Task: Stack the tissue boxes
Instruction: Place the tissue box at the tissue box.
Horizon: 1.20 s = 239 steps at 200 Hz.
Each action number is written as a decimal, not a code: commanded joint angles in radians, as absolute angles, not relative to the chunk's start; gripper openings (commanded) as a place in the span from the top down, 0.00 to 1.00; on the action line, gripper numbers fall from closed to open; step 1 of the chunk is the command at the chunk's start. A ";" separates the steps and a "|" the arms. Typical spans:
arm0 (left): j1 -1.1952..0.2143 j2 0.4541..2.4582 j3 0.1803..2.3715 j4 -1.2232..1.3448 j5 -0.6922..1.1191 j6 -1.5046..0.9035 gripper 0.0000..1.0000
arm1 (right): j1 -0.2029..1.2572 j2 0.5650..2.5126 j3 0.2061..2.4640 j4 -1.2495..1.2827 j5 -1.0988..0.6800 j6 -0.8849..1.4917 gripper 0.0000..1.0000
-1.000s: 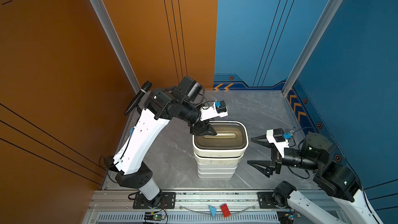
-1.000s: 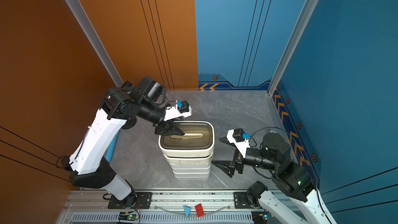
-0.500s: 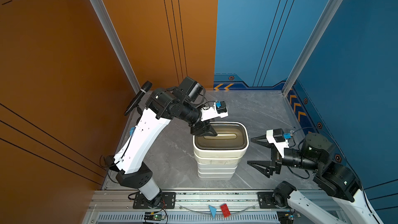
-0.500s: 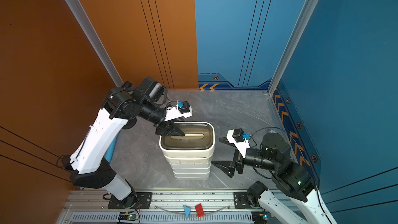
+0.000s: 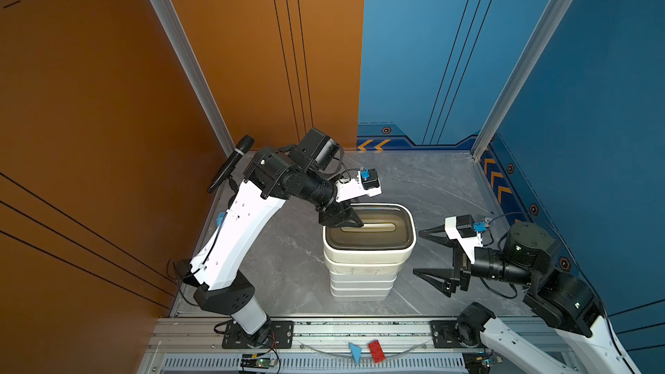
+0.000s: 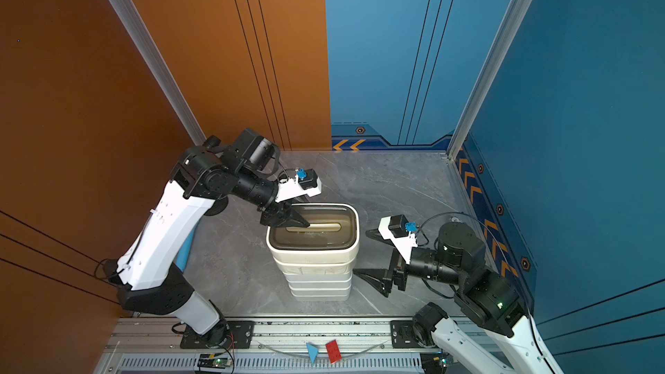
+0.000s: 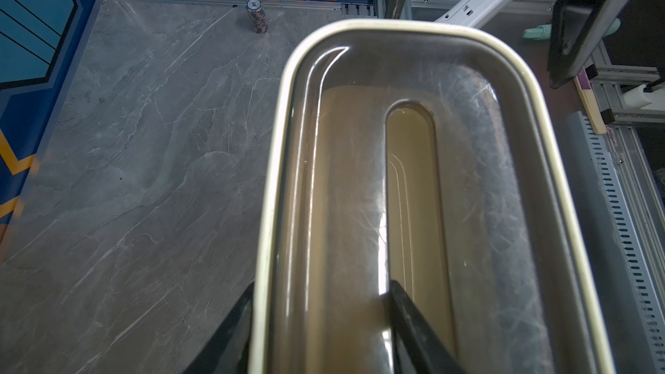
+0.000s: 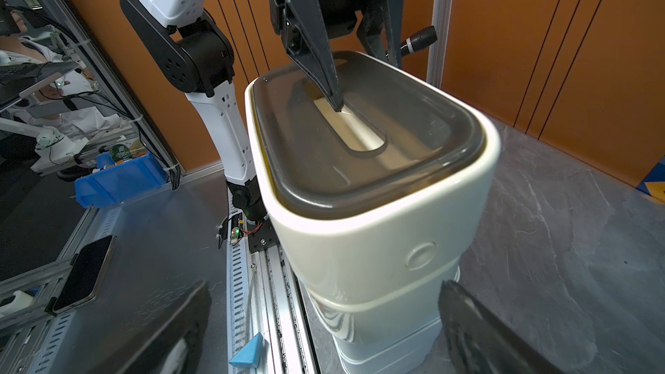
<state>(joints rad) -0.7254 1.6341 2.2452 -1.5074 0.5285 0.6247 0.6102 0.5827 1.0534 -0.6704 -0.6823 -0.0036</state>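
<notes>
Atop the white stack [image 5: 360, 284]: cream brown-lidded tissue box [image 5: 367, 254], long back wall clamped in left gripper [image 5: 342, 224], long axis toward splayed right gripper [image 5: 416, 252].

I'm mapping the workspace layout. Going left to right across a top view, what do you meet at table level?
Black microphone → left gripper → top tissue box, held at its left end by that gripper → right gripper, open.

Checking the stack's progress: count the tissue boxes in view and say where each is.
5 visible, all nested in one stack on the table: the dark-lidded top box, a cream box under it, then three white rims below. More may be hidden inside.
</notes>
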 commanded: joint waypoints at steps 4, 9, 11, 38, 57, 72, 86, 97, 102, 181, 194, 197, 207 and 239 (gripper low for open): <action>-0.716 1.613 2.230 -1.500 0.556 0.630 0.60 | 0.619 0.589 1.049 -0.648 -0.703 -0.003 0.00; -0.716 1.611 2.230 -1.499 0.555 0.630 0.60 | 0.619 0.588 1.047 -0.649 -0.704 -0.002 0.00; -0.715 1.611 2.230 -1.499 0.555 0.630 0.60 | 0.618 0.588 1.049 -0.649 -0.704 -0.002 0.00; -0.710 1.607 2.228 -1.496 0.556 0.630 0.60 | 0.622 0.588 1.048 -0.649 -0.703 -0.002 0.00; -0.709 1.602 2.219 -1.491 0.557 0.630 0.60 | 0.624 0.590 1.048 -0.647 -0.704 0.000 0.00; -0.706 1.598 2.211 -1.488 0.557 0.630 0.60 | 0.626 0.594 1.047 -0.645 -0.705 0.000 0.00; -0.706 1.597 2.206 -1.488 0.557 0.630 0.60 | 0.629 0.597 1.048 -0.643 -0.705 0.000 0.00; -0.704 1.596 2.206 -1.488 0.555 0.631 0.59 | 0.631 0.597 1.049 -0.643 -0.703 0.000 0.00; -0.704 1.594 2.204 -1.488 0.555 0.630 0.59 | 0.631 0.597 1.048 -0.644 -0.702 0.001 0.00; -0.701 1.593 2.199 -1.482 0.558 0.630 0.54 | 0.645 0.601 1.046 -0.638 -0.697 0.002 0.00; -0.702 1.591 2.200 -1.482 0.558 0.630 0.53 | 0.646 0.601 1.045 -0.637 -0.697 0.001 0.00; -0.703 1.591 2.200 -1.482 0.558 0.631 0.53 | 0.647 0.601 1.045 -0.638 -0.697 0.001 0.00; -0.703 1.590 2.200 -1.481 0.558 0.630 0.51 | 0.647 0.603 1.042 -0.637 -0.698 0.002 0.00; -0.703 1.583 2.201 -1.477 0.557 0.627 0.46 | 0.654 0.608 1.045 -0.632 -0.695 0.002 0.00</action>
